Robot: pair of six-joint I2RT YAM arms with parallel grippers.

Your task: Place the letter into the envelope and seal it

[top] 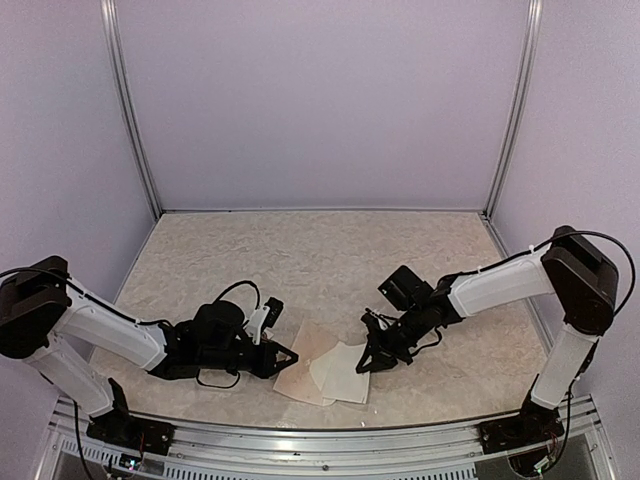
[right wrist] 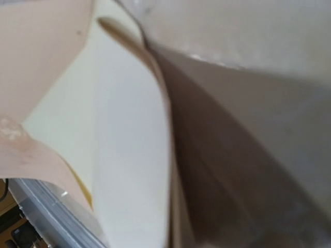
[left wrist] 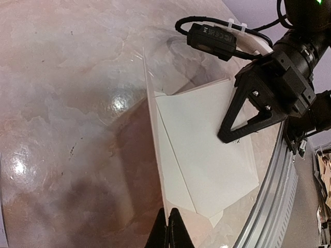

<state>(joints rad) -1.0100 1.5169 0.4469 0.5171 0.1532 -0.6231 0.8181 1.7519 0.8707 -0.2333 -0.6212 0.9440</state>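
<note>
Left tool (left wrist: 170,233) clamped on the raised edge of the small pale cream-pink paper envelope (top: 300,365); right tool (left wrist: 226,138) pinching the folded white paper letter (left wrist: 207,160) at its mouth. I judge we're mid-insertion; next, slide it fully inside

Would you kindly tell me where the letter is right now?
In the top view, the letter lies centrally near the table's front edge, overlapping the envelope on its left, with the right gripper at its right edge.

Left claw (top: 288,356) and right claw (top: 362,366) are flanking envelope (top: 300,368) and letter (top: 342,375); worktop (top: 320,250) behind is lying open to 3 walls (top: 320,100).
</note>
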